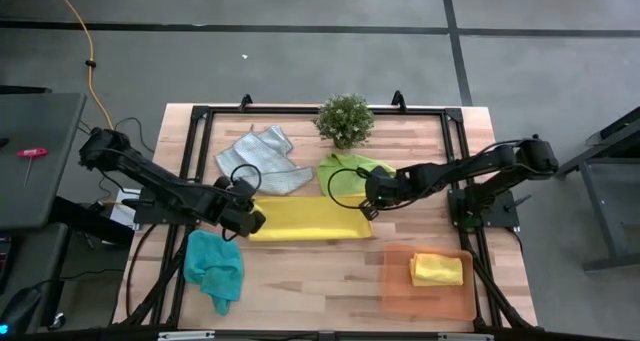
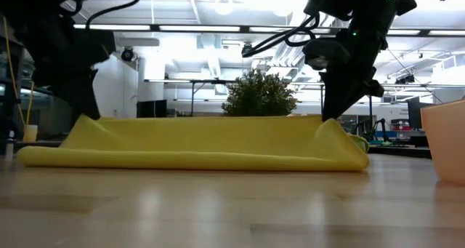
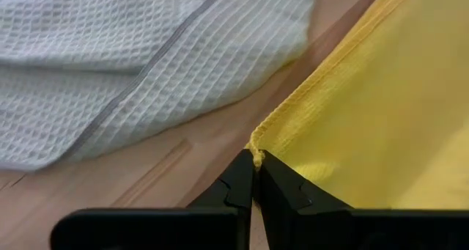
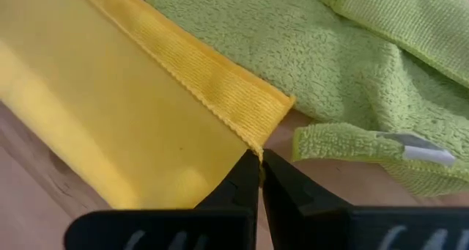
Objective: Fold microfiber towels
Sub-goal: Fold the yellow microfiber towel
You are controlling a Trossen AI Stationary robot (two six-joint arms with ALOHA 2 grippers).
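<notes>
A yellow microfiber towel [image 1: 310,221] lies stretched from left to right in the middle of the table, its near long side [image 2: 189,161] resting on the wood. My left gripper [image 1: 247,215] is shut on its far left corner and my right gripper [image 1: 368,208] on its far right corner. A light grey towel [image 1: 258,161] and a lime green towel [image 1: 352,173] lie crumpled just beyond it. A teal towel [image 1: 213,266] lies bunched at the near left. Another yellow towel [image 1: 437,270] lies folded in the orange tray [image 1: 400,293]. My left gripper [image 3: 255,156] pinches the yellow towel's far left corner [image 3: 258,140] between its two fingertips, coming slanting down from the table's left. One layer or several, I cannot tell. The corner stands raised [image 2: 89,118] above the table while the towel's near side lies on the wood. My right gripper [image 4: 259,156] pinches the towel's far right corner [image 4: 253,138], at the end of its ribbed hem, between its two fingertips. The fingers slant down from the table's right. That corner [image 2: 328,120] is held up, and the far edge runs level and drawn straight to the other corner.
A potted plant [image 1: 344,119] stands at the table's far middle, behind the towels. The orange tray sits at the near right corner. Bare wood shows along the near edge between the teal towel and the tray. A black frame [image 1: 200,111] borders the table.
</notes>
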